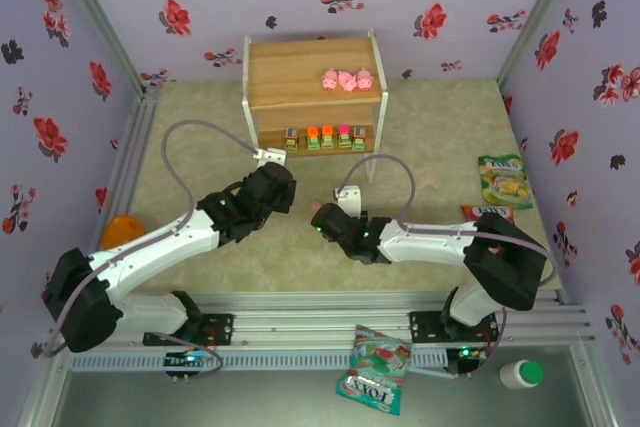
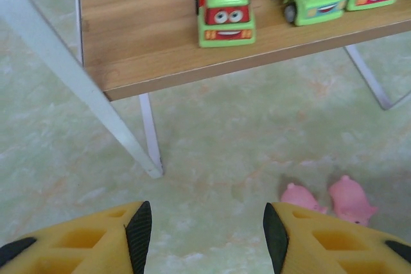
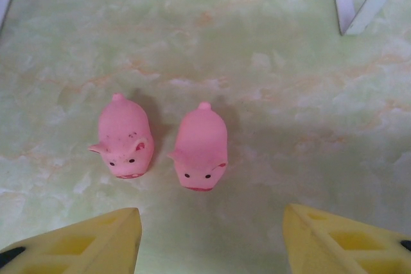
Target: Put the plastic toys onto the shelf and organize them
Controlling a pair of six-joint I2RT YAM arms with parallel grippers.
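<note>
The shelf (image 1: 312, 75) stands at the back middle. Three pink pigs (image 1: 346, 79) sit on its top board and several green toy trucks (image 1: 325, 137) line its lower board. Two more pink pigs (image 3: 125, 136) (image 3: 200, 149) lie side by side on the floor in front of the shelf. My right gripper (image 3: 212, 242) hovers open just in front of them, nothing between its fingers. My left gripper (image 2: 207, 235) is open over bare floor near the shelf's front left leg (image 2: 77, 88). A red-topped truck (image 2: 225, 14) faces it, and both floor pigs (image 2: 302, 197) lie to its right.
Snack bags lie at the right (image 1: 503, 179) and at the near rail (image 1: 375, 367). An orange object (image 1: 120, 230) sits by the left wall, and a white bottle with a green cap (image 1: 521, 374) stands at the near right. Flowered walls enclose the floor.
</note>
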